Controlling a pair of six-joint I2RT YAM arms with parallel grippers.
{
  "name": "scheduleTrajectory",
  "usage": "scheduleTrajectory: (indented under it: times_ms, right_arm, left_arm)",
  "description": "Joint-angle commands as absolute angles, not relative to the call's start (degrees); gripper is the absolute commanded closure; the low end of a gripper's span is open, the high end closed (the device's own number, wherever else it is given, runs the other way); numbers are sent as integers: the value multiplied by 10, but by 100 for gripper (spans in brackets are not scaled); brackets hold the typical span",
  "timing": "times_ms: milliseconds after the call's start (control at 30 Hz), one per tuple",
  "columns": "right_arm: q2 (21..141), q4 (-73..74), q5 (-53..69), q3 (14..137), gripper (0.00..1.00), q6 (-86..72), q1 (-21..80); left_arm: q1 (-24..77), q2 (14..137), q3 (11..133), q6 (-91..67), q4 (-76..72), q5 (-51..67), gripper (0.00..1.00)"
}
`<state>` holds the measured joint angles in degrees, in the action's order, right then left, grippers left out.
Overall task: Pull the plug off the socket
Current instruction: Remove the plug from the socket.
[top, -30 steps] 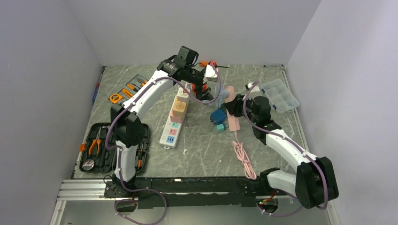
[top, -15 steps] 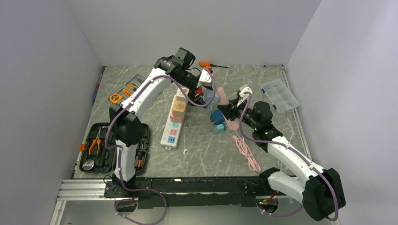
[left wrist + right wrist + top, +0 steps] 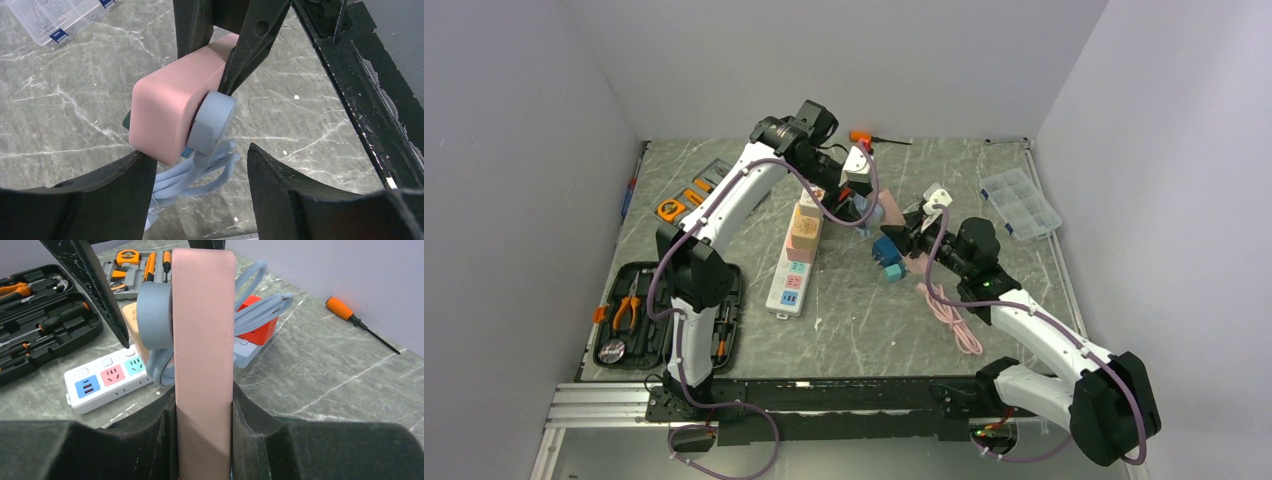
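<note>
While right gripper [image 3: 202, 407] clamps socket [image 3: 202, 330], plug [image 3: 212, 122] sticks off its side, just ahead of left gripper [image 3: 200, 156], jaws wide.

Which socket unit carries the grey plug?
The pink rectangular socket block, clamped in the right gripper; the round grey plug sits on its face. The long white power strip lies on the table.

Open tool case [image 3: 639, 315] at left, white power strip [image 3: 792, 270], orange screwdriver [image 3: 861, 136] at back, clear organizer box [image 3: 1020, 203]
</note>
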<state>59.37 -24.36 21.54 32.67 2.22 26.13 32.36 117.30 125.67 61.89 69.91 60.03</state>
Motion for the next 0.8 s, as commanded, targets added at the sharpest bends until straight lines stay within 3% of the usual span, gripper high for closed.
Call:
scheduleTrajectory:
  times_ms: [0, 133, 233, 467, 567, 633, 767]
  right_arm:
    - [585, -399, 226, 356, 100, 35, 267]
    - [580, -411, 215, 355, 100, 38, 267]
    - [573, -415, 205, 347, 100, 42, 267]
    - [577, -429, 214, 344, 100, 27, 267]
    - [587, -444, 217, 341, 100, 20, 267]
    - [595, -454, 222, 337, 100, 18, 267]
    - [618, -468, 229, 330, 100, 19, 266]
  left_arm:
    - [328, 1166, 1254, 642, 727, 642, 32]
    - [327, 1169, 1256, 637, 731, 644, 36]
    - [328, 1171, 1256, 629, 725, 643, 50]
    - [327, 1162, 1249, 628, 719, 666, 60]
    - [327, 1161, 1258, 629, 723, 682, 77]
    - [328, 1163, 1264, 625, 726, 689, 97]
    - [328, 1163, 1272, 649, 756, 705, 100]
